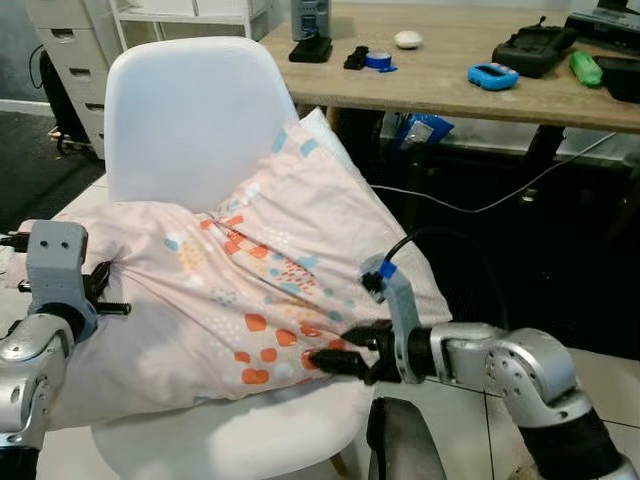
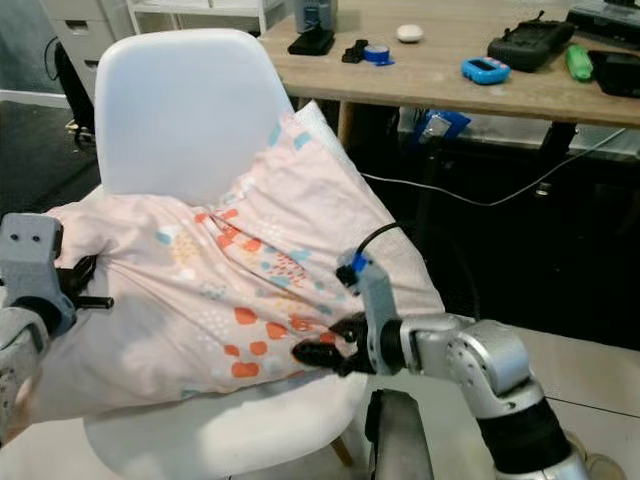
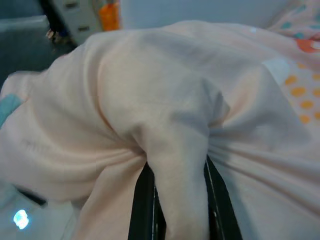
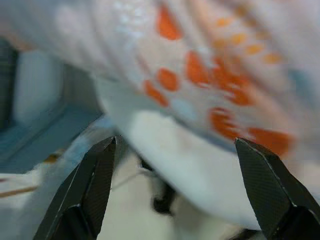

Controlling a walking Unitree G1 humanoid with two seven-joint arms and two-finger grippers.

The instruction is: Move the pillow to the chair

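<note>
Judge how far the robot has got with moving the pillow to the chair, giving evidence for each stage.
Done: the pale pink patterned pillow already lies across the seat of the white plastic chair, propped against its back.
In hand: the left gripper is shut on a fold of the pillow, while the right gripper is open at its front edge.
Left: releasing the left grip and withdrawing both arms.

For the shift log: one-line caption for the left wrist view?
Left gripper shut on a bunched fold of the pink pillow.
</note>
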